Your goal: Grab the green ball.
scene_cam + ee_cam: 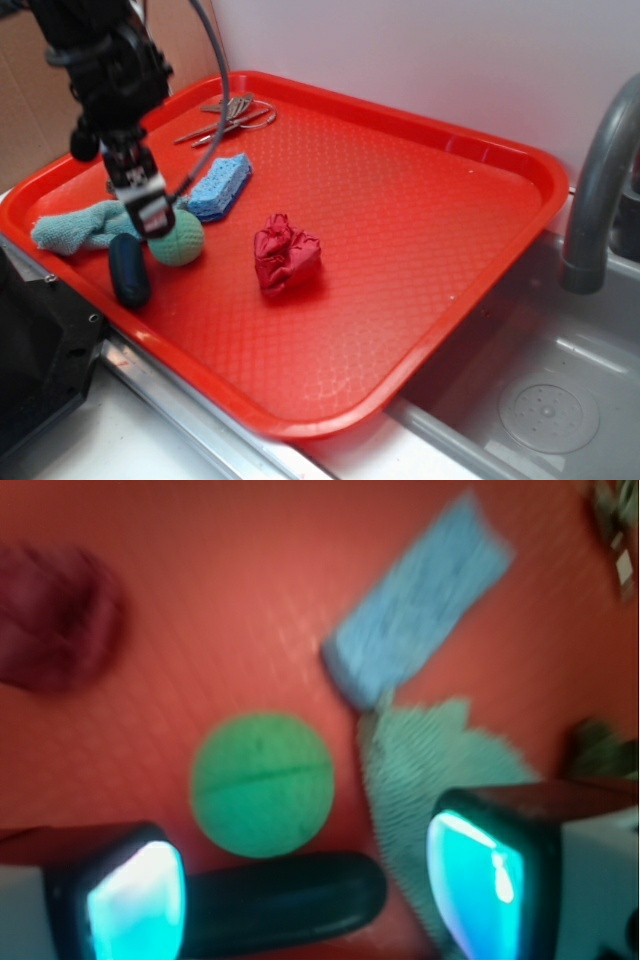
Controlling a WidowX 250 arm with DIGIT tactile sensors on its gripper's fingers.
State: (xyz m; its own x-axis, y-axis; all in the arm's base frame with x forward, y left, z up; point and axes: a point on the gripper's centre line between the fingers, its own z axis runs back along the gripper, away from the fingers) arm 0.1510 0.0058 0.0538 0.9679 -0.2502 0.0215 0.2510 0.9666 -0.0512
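Observation:
The green ball (178, 238) (262, 784) is a small mint-green sphere with a grooved seam, resting on the red tray (420, 220). My gripper (150, 212) (305, 890) hangs just above and to the left of it, open, with nothing between its fingers (135, 895). In the wrist view the ball lies just beyond the gap between the two pads, and a dark green capsule (285, 900) (129, 270) lies across the gap below them.
A pale teal cloth (80, 226) (440, 770) lies left of the ball, a blue sponge (220, 186) (420, 600) behind it, a red cloth wad (286, 254) (55, 620) to its right. Metal scissors (232, 116) sit at the tray's back. A faucet (600, 180) stands over the sink on the right.

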